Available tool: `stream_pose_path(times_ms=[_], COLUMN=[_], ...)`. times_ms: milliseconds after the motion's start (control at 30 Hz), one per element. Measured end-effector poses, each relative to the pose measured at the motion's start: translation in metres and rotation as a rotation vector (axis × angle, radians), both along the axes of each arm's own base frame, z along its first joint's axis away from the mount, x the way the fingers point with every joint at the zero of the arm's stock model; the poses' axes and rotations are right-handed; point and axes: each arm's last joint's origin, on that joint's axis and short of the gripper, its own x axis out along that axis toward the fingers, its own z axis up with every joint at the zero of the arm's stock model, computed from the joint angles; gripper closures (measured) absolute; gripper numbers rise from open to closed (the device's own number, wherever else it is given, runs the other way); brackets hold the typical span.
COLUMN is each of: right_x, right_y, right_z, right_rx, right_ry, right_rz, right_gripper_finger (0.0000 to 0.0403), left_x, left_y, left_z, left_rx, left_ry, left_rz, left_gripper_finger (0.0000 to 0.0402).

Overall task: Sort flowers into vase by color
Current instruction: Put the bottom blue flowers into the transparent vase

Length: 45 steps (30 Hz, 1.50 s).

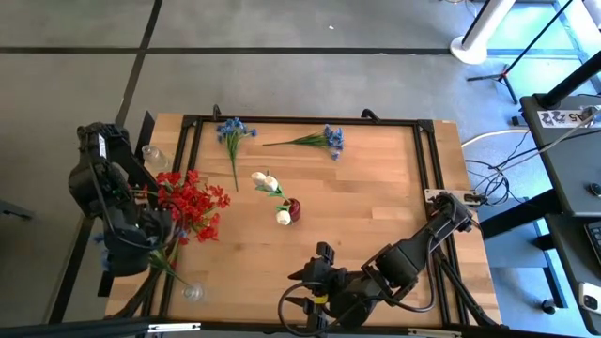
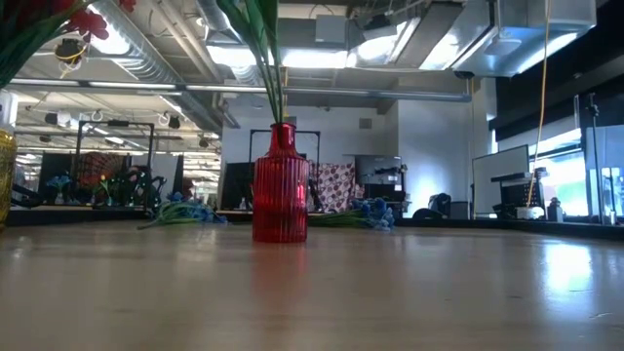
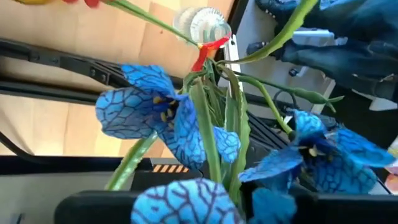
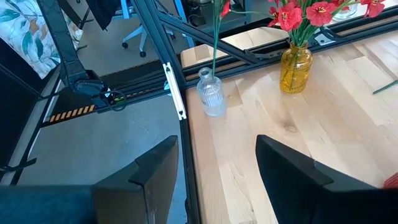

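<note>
Status: left gripper [image 1: 158, 242] sits well left of the red ribbed glass vase [image 1: 294, 208], at the table's edge, with a blue veined-petal sprig on green stems [image 3: 161, 115] pressed right up against its wrist camera. Stems run towards the mouth of a clear ribbed glass vase [image 3: 205, 25], near-left of the red vase. Likely seating blue in its own vessel, apart from the other colours.

Red vase carries the white tulip-like blooms [image 1: 268, 180]. Yellow glass vase [image 4: 295, 68], left of it, carries the red bunch [image 1: 192, 202]. Two more blue sprigs lie flat on the wood beyond the red vase [image 1: 235, 130] [image 1: 329, 139], presumably next in queue.

Right gripper [image 4: 217, 168] is parked on the near side of the red vase, fingers spread, nothing between them. Probably waiting.

Unclear:
- Left jaws are buried under petals, so can't tell whether clamped or released.
- Can't confirm the stem tip is inside the clear vase.
- Low view cuts off the tulip heads and shows stems only.
</note>
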Motion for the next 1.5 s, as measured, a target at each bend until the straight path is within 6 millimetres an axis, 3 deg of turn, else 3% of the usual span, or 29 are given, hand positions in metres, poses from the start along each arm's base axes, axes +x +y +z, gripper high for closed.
stream_pose_path(times_ms=[400, 667, 1233, 1500], right_x=[0.0, 0.0, 0.0, 0.0], right_y=[0.0, -0.001, -0.002, -0.002], right_z=[0.0, -0.001, -0.001, -0.001], right_rx=[0.001, -0.01, -0.019, -0.019], right_ry=[0.0, 0.013, 0.003, 0.003], right_rz=[-0.001, -0.005, -0.029, -0.028], right_gripper_finger=[0.0189, 0.0189, 0.0189, 0.0189], left_x=[-0.007, -0.007, 0.004, 0.012], left_y=[0.006, 0.011, -0.004, -0.016], left_z=[0.005, 0.017, 0.008, 0.004], left_rx=[-0.068, -0.058, -0.001, 0.006], left_ry=[0.066, -0.055, -0.056, -0.057], left_rz=[-0.01, 0.03, -0.01, -0.018], left_gripper_finger=[0.0385, 0.0385, 0.0385, 0.0353])
